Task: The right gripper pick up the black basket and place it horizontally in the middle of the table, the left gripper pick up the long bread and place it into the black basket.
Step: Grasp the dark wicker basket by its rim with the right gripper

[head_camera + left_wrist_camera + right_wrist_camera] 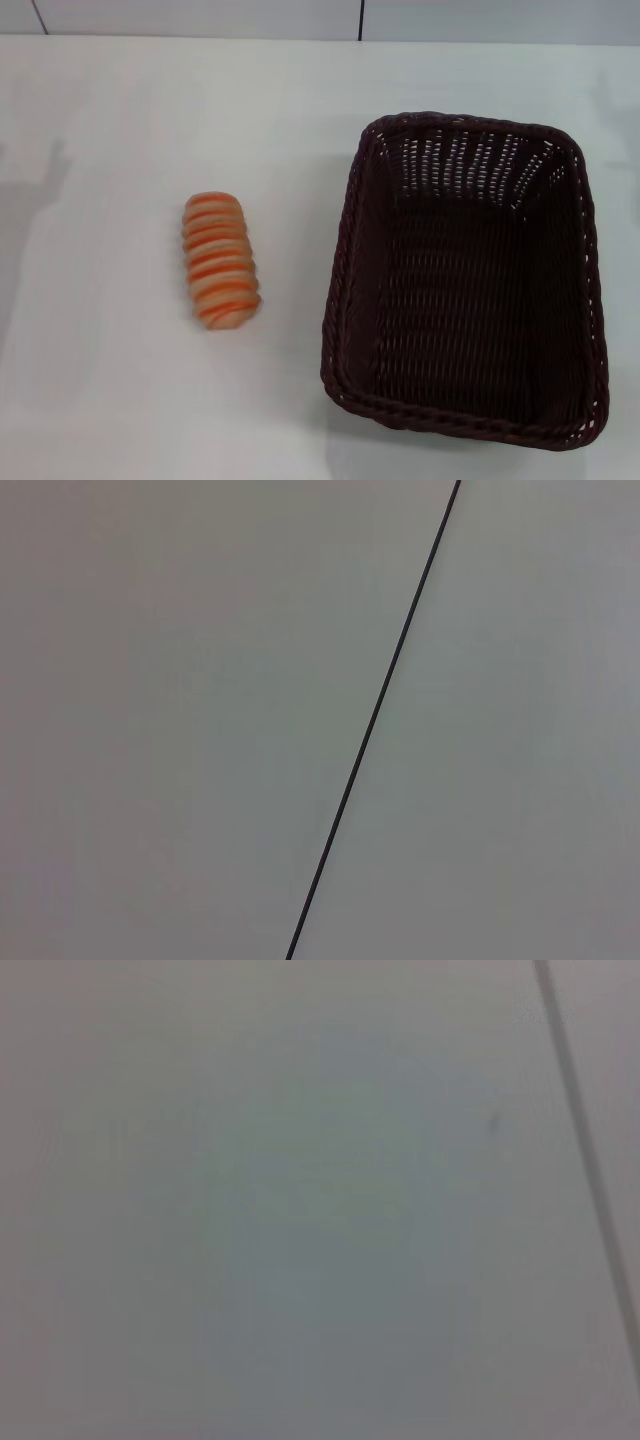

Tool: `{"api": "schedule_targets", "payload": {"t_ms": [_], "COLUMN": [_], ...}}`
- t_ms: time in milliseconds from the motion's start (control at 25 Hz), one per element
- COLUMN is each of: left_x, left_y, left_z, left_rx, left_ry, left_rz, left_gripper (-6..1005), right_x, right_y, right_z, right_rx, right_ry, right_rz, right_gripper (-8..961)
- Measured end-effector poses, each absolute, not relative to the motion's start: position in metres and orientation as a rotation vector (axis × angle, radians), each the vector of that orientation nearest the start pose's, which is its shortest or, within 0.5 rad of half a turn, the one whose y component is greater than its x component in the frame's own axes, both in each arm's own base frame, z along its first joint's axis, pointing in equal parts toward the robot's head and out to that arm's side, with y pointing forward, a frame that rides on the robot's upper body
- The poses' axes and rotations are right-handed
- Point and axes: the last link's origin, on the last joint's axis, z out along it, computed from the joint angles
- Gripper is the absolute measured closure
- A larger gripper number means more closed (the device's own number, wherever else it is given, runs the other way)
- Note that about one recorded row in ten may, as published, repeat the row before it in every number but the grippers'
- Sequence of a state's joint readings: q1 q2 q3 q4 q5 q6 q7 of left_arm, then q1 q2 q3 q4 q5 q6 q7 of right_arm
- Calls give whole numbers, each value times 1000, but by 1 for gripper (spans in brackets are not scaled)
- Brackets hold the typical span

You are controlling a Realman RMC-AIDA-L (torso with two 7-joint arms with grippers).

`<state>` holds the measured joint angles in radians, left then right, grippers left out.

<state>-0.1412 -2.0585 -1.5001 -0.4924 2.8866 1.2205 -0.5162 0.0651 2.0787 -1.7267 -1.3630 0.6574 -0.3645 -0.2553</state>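
Observation:
The black basket [470, 280] stands on the white table [130, 130] at the right, its long side running away from me, and it holds nothing. The long bread [219, 260], ribbed orange and cream, lies on the table left of the basket, apart from it. Neither gripper nor arm shows in the head view. The left wrist view and the right wrist view show only a plain grey-white surface with a thin dark seam [380, 710], and no fingers.
The table's far edge meets a pale wall with dark seams [360, 18] at the back. Bare tabletop lies around the bread and between it and the basket.

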Motion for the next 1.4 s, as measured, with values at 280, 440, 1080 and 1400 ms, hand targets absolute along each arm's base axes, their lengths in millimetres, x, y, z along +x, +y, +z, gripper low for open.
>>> {"api": "schedule_targets", "payload": {"t_ms": [280, 440, 1080, 1400], "left_x": [-343, -342, -338, -343], "left_y": [290, 293, 294, 293], "left_z": [61, 61, 65, 77], "left_rx": [-1283, -1285, -1289, -1291], "left_ry": [-635, -628, -591, -570], "left_rz": [-1080, -1082, -1093, -1085], "left_gripper": [165, 165, 166, 166], "right_x": [196, 198, 157, 141], "right_y": [359, 358, 356, 321], "right_z": [106, 123, 101, 87], "right_rx": [-1546, -1559, -1783, -1859], "right_ry": [788, 881, 906, 1080], "right_rz": [768, 735, 311, 198], "right_gripper": [192, 192, 192, 192]}}
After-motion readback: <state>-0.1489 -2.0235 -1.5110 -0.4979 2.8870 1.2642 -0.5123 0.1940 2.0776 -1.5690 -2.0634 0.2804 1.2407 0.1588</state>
